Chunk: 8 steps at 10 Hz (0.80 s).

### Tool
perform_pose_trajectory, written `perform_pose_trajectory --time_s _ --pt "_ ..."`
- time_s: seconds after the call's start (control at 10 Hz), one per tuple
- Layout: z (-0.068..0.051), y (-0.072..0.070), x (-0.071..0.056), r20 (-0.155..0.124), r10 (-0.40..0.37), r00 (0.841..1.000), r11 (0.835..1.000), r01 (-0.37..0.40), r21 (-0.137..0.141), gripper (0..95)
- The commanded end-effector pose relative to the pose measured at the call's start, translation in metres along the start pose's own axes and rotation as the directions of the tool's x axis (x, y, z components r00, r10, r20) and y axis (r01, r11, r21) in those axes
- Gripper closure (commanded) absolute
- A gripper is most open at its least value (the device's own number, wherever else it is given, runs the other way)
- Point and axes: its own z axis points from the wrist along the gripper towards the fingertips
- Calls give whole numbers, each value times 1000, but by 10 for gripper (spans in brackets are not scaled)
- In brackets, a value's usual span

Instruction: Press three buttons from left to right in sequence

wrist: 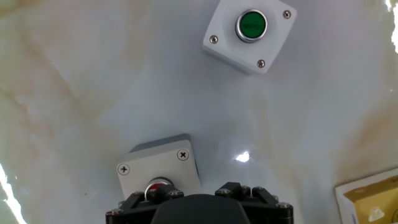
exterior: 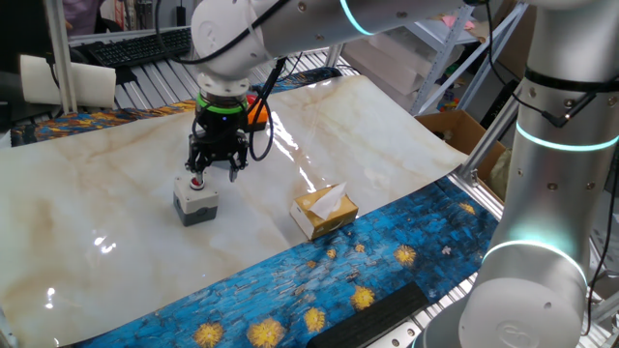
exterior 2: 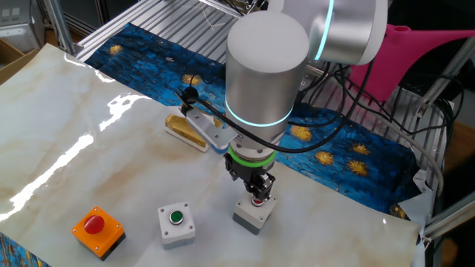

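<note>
the fingers (exterior 2: 257,199) point straight down onto the grey box with the red button (exterior 2: 254,213); they are partly open. the green-button box (exterior 2: 177,223) and the orange box (exterior 2: 98,231) sit beside it on the desk (exterior 2: 59,133).

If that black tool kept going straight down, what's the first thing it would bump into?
Most likely the red button on the grey box right under the tool. It may already be touching; the views don't settle that.

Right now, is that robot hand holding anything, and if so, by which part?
Nothing is held. The gripper points down right over the red button of the grey box, at most pressing it, not grasping. Whether they touch cannot be told.
</note>
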Motion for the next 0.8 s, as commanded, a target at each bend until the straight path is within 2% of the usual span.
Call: perform_pose_trajectory --time_s 0.1,0.3,0.6,0.8 --pt "-3 -2 4 6 4 1000 1000 -4 -1 380" --pt "-10 -5 6 20 7 1000 1000 -7 -1 380" --pt "-13 -12 6 44 -24 999 1000 24 20 380" --pt "-13 -21 -4 57 -52 997 998 50 28 380"
